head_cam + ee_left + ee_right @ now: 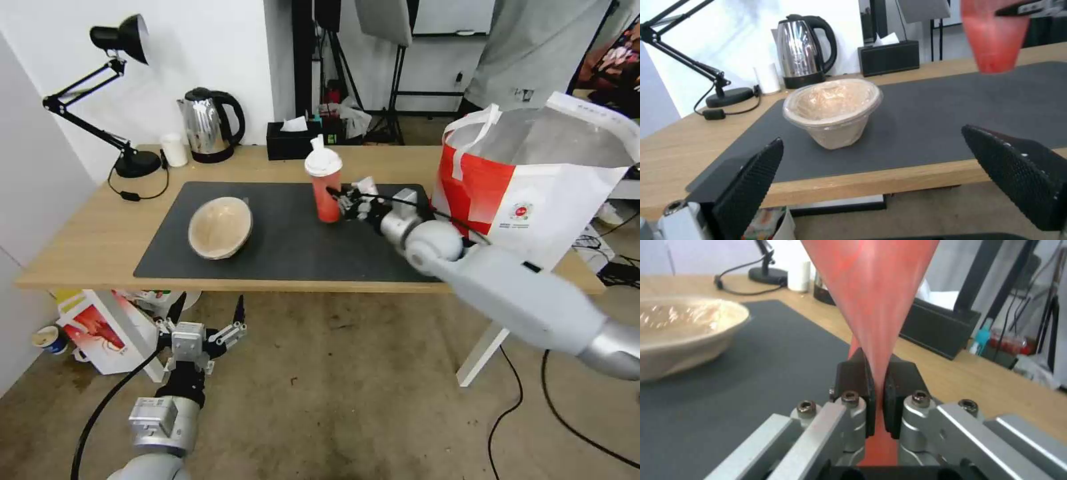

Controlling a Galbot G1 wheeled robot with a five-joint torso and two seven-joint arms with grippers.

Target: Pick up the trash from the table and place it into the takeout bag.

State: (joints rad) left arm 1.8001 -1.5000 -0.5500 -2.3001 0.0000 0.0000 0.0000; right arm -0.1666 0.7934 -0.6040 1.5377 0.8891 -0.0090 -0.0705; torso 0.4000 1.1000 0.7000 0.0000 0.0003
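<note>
Clamped on the upright cup (pixel 325 187), my right end effector (pixel 347 200) has the bag (pixel 533 193) just to its right; left end effector (pixel 203 320) hangs open below the counter (pixel 100 233).

1. The right arm is a smooth pale grey casing with a rounded ball-shaped joint, a silver metal cuff and a thin black cable running along it.
2. The right claw (pixel 878 390) has black pads on brushed aluminium links fastened with hex-socket screws.
3. The left claw (pixel 207 319) has black, pointed fingers (pixel 751 180) with a fine dotted texture, mounted on silver linkages.
4. The left wrist is a black section above a silver block, with a black cable looping alongside.
</note>
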